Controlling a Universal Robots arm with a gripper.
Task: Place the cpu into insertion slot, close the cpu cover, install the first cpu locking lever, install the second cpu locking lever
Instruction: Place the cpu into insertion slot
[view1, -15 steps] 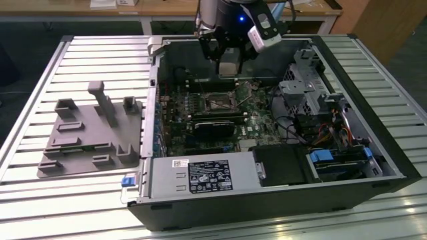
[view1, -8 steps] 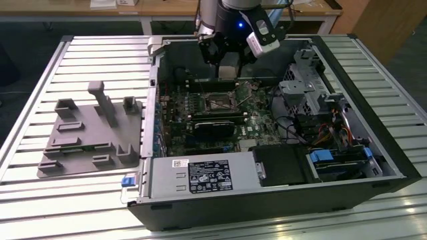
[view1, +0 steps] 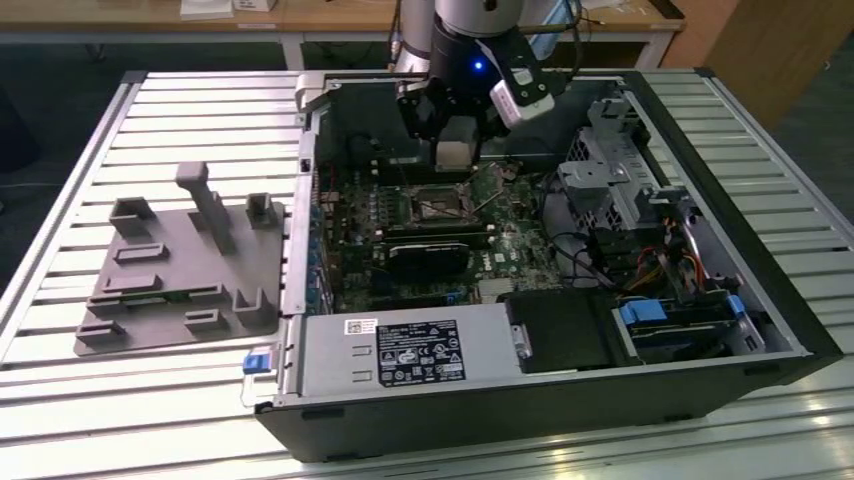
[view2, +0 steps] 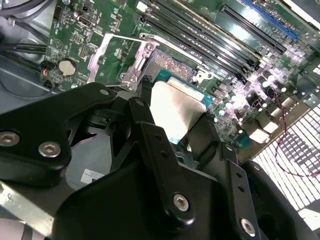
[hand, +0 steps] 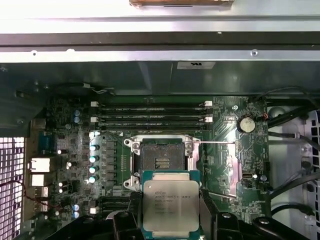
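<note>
Currently no step of the task is complete. The cpu (hand: 170, 205) is not seated. The jaws pinch it by two opposite edges and hold it clear of the board (hand: 225, 115), metal top toward the wrist cameras. In the first wrist view one cpu edge overlaps the rim of the slot (hand: 161, 161). In the exterior view the jaws hang over the far part of the open case (view1: 787, 330), just beyond the slot. The case lies on the slatted tabletop (view1: 160, 400).

The slot is bare, with its dark contact field exposed. The cover (view2: 96, 60) is swung open to one side of the slot, and green board shows through its window. A thin lever (hand: 215, 142) runs out from the slot frame and appears unlatched. Left to do, by this evidence:
- seating the cpu
- closing the cover
- latching both levers

Cpu condition: flat and square, with a dull silver top carrying fine print and a green-teal border showing around it. It sits square between the jaws with no visible skew. The underside is hidden.
</note>
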